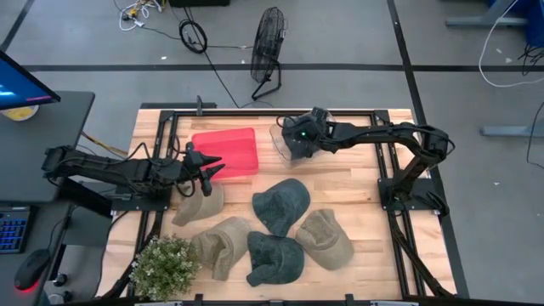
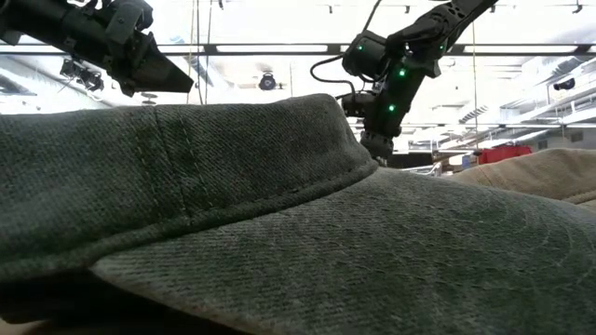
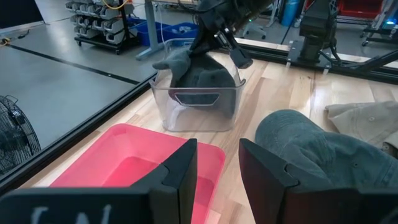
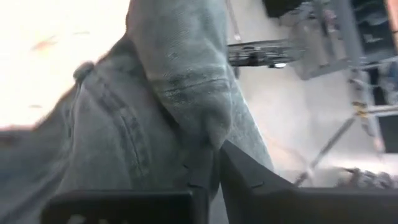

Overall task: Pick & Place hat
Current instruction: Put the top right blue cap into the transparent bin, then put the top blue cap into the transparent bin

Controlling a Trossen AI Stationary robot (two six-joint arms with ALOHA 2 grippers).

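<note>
A dark grey-green hat [image 3: 199, 81] sits inside the clear plastic bin [image 3: 163, 102] at the table's far middle, one edge poking above the rim. My right gripper [image 1: 297, 140] reaches down into that bin and is shut on this hat. My left gripper [image 1: 211, 170] hovers open over the near edge of the red bin [image 1: 225, 151], touching nothing; its fingers [image 3: 180, 168] frame the red bin in the left wrist view. Several more hats lie flat on the table's near half, among them a dark one [image 1: 282, 204] and a tan one [image 1: 200, 204]. My right gripper holds the dark grey-green hat by a bunched fold of its cloth [image 4: 193, 118], pinched between the two fingers [image 4: 249, 180]. The fingers come from above, pointing down into the clear bin. The hat's body rests in the bin [image 3: 205, 87].
A potted plant [image 1: 166, 263] stands at the table's near left corner. Tan hats [image 1: 223, 242] [image 1: 325, 238] and a dark hat [image 1: 274, 257] crowd the near middle; that hat's brim [image 2: 186, 177] fills the low view. A black frame rail [image 1: 255, 111] runs along the far edge.
</note>
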